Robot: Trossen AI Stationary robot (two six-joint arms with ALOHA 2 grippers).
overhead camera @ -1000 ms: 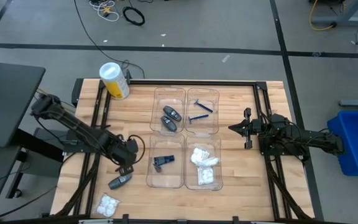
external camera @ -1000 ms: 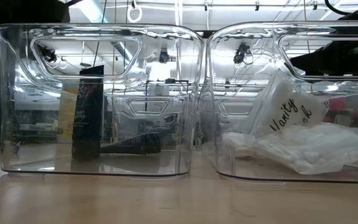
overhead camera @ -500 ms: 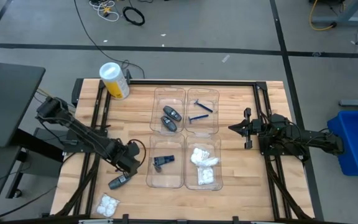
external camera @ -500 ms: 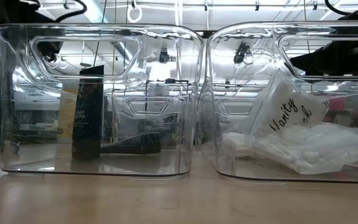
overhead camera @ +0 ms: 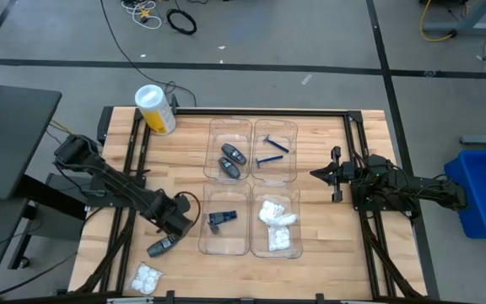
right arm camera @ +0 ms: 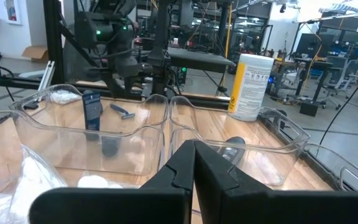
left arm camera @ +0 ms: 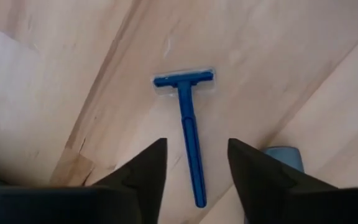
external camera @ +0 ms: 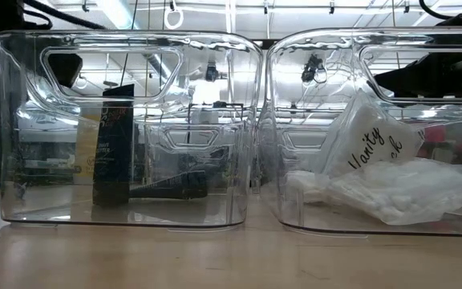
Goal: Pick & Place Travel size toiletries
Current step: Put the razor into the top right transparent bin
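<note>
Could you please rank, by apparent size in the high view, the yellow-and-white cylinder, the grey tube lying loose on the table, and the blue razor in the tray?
1. yellow-and-white cylinder, clearly largest.
2. grey tube and blue razor look similar in length; the razor is far thinner.

We see two dark, near-black jointed arms, each built of slim links between bulkier joint housings. The left arm (overhead camera: 112,181) trails a thin black cable looping near its wrist. The right arm (overhead camera: 395,181) narrows forward. The fingers (left arm camera: 145,174) are matte black, wedge-shaped, tapering to points.
</note>
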